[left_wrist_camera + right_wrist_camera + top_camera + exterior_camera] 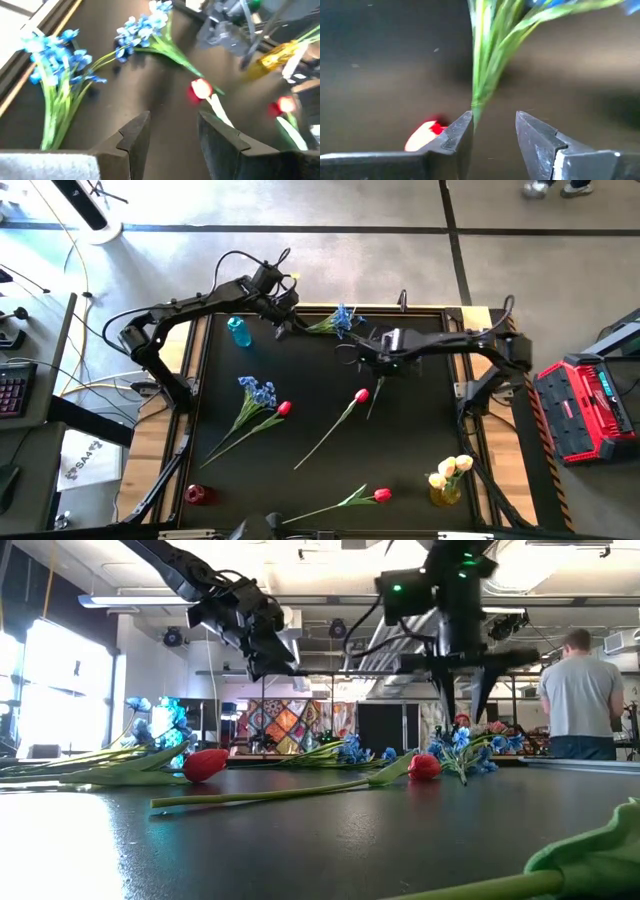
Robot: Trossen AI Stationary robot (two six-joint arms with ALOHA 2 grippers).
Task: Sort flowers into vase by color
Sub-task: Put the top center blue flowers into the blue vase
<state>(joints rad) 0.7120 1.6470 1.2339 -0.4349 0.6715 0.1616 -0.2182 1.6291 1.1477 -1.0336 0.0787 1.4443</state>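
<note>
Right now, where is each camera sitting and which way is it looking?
High view: above the table, looking straight down; both arms show.
Low view: at tabletop height, looking across at a red tulip; arms hang from above.
Left wrist view: on the left arm, facing blue flowers; left hand open.
Right wrist view: on the right arm, facing green stems; right hand open.
Shared: high and low views both show red tulips.

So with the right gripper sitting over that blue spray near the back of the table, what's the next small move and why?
Probably ease the right gripper forward and down so the blue spray's green stems sit between its fingers, then close. In the right wrist view the jaws stand apart and empty, with the stem ends just ahead, nearer one finger. The left gripper waits near the table's back edge.
</note>
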